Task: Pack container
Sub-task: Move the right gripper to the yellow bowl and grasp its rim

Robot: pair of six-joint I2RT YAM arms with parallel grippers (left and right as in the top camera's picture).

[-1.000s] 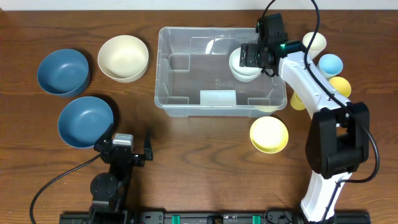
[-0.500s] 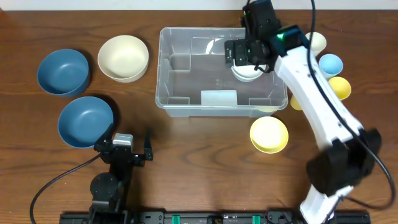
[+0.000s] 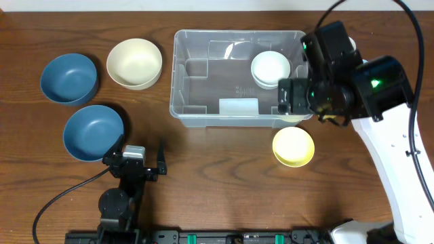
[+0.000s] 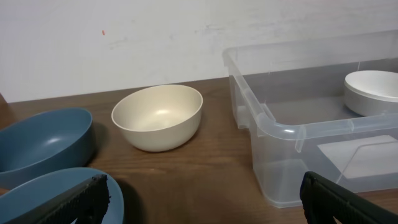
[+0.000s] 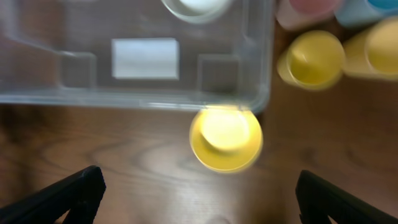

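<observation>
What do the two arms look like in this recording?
The right arm has white links, black joints, a lit green light and black cables. The left arm is all black, with a black cable looping across the table. The left fingers and right fingers are black.

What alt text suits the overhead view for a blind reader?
A large clear plastic rectangular container on a brown wooden table holds a white round bowl, with the white right arm over its right end. Two blue bowls and a cream bowl sit left; a yellow bowl in front.
</observation>
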